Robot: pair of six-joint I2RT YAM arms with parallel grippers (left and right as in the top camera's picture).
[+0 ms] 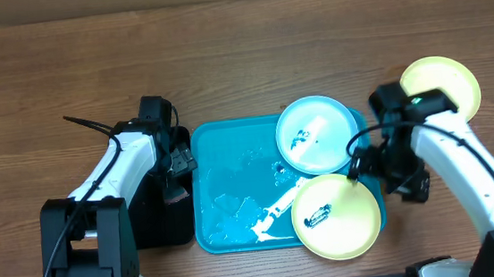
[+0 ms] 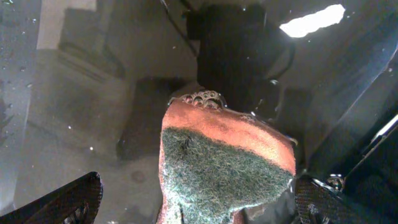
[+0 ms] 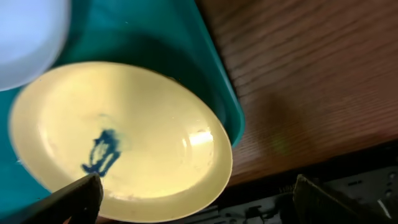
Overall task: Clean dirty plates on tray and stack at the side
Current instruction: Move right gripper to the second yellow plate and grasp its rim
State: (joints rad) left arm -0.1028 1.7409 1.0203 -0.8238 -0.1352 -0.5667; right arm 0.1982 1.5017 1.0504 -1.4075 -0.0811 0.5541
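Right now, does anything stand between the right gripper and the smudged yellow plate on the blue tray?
Nothing visible does. The right gripper is open, right at the rim of the yellow plate, with no object between them. The blue plate lies beside it on the tray, farther off and not in the path.

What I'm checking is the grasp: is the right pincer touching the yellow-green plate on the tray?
No. Right wrist view: the open right pincer hangs over the yellow-green plate, one finger overlapping its rim, but clear above it.
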